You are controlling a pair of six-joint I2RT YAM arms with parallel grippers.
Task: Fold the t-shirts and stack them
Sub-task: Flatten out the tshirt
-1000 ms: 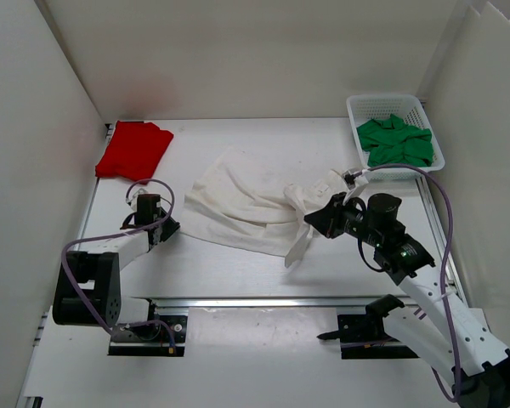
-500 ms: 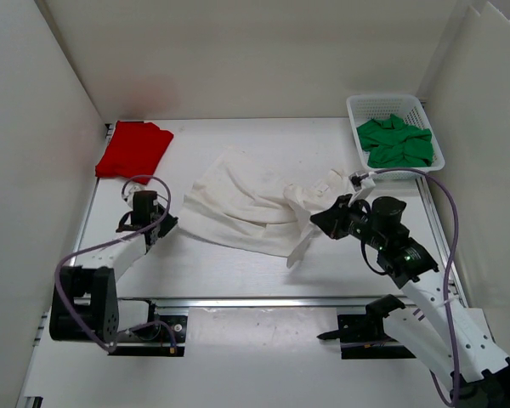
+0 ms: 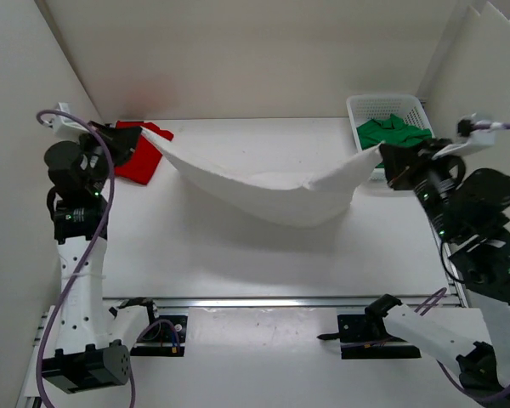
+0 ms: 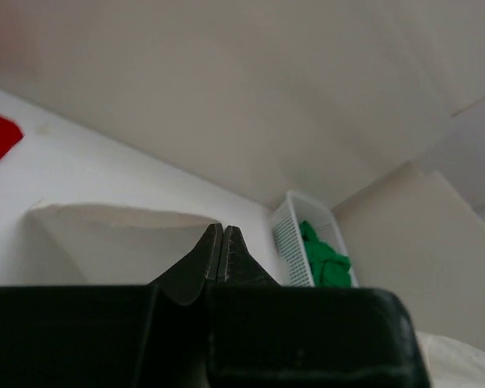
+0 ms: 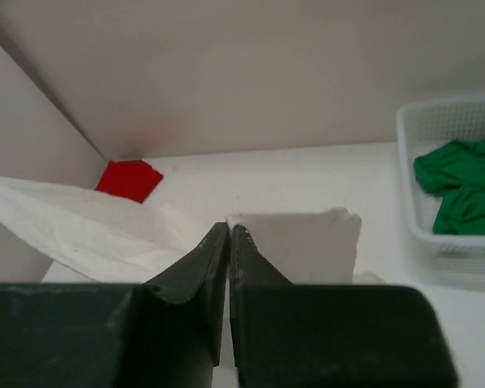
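Observation:
The white t-shirt (image 3: 272, 194) hangs in the air, stretched between my two grippers and sagging in the middle. My left gripper (image 3: 136, 139) is raised at the back left, shut on the shirt's left edge (image 4: 121, 238). My right gripper (image 3: 382, 161) is raised at the right, shut on the other edge (image 5: 303, 242). In both wrist views the jaws are pressed together with white cloth at the tips. The red t-shirt (image 3: 144, 163) lies flat at the back left corner, partly hidden behind my left gripper. The green t-shirt (image 3: 396, 133) lies crumpled in the basket.
A white mesh basket (image 3: 357, 106) stands at the back right corner, just behind my right gripper. White walls enclose the table on the left, back and right. A metal rail (image 3: 263, 299) runs along the near edge by the arm bases.
The left gripper shut on the white shirt's edge. Both arms then rose and moved apart, lifting the shirt off the table and stretching it out between them.

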